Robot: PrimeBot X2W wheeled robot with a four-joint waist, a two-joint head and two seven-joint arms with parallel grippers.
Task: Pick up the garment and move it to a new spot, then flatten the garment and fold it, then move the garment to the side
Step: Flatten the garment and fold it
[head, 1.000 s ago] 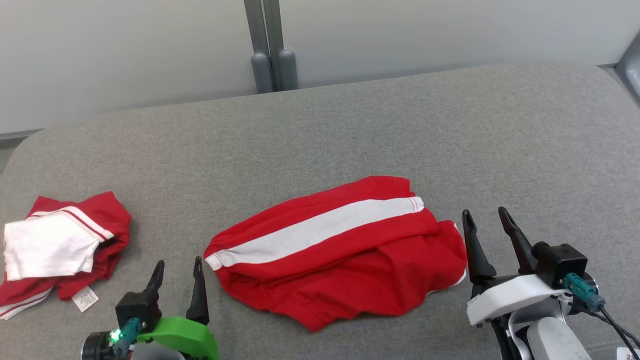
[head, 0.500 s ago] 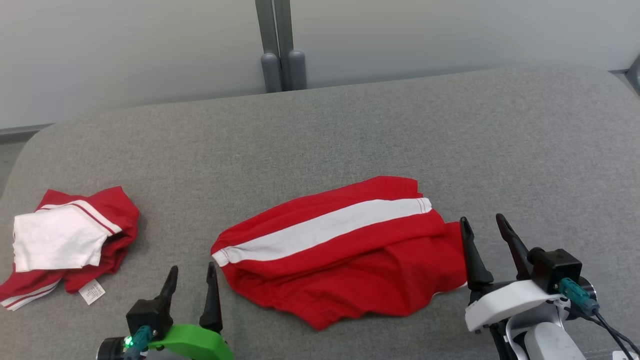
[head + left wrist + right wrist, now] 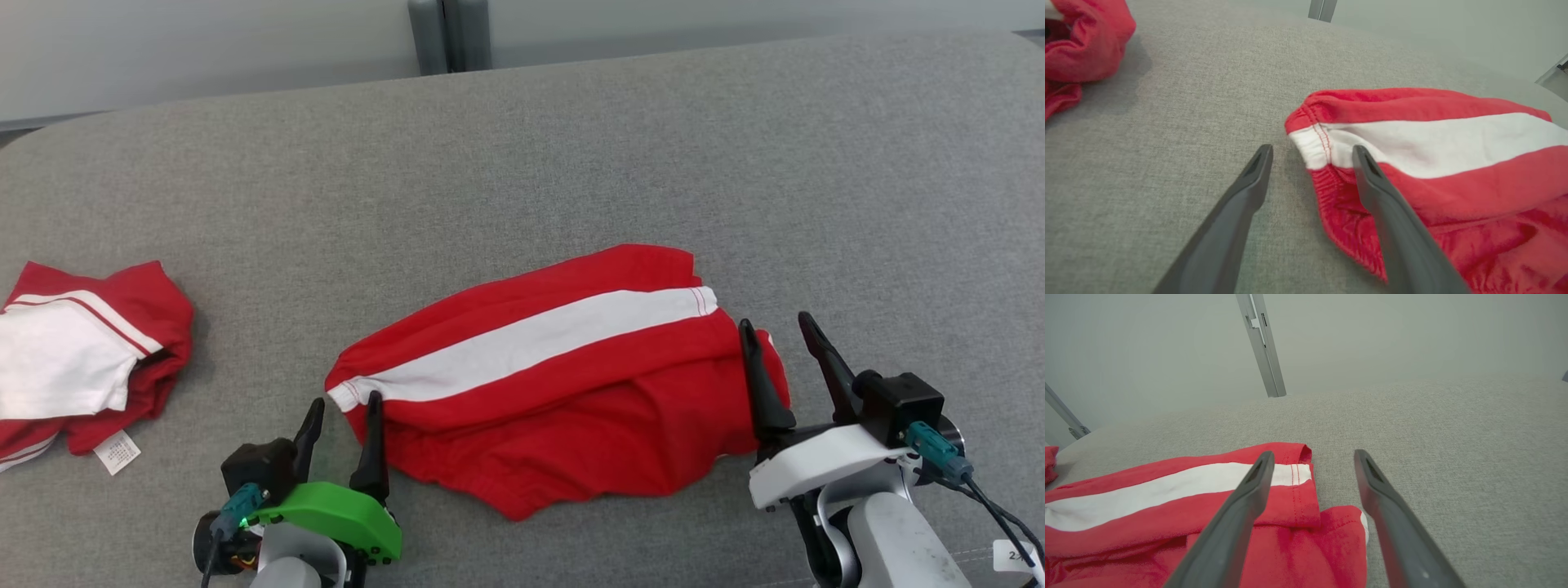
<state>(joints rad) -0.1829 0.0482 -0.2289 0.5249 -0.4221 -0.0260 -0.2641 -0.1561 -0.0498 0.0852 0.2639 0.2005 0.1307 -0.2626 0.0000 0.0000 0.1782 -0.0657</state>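
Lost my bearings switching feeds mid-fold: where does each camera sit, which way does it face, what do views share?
Head view: on the head, facing forward and down at the grey surface; left hand and right hand, both open, flank the garment.
Left wrist view: on the left arm, looking along its fingers at the garment's elastic end.
Right wrist view: on the right arm, along its fingers at the hemmed end.
Shared: the white stripe.
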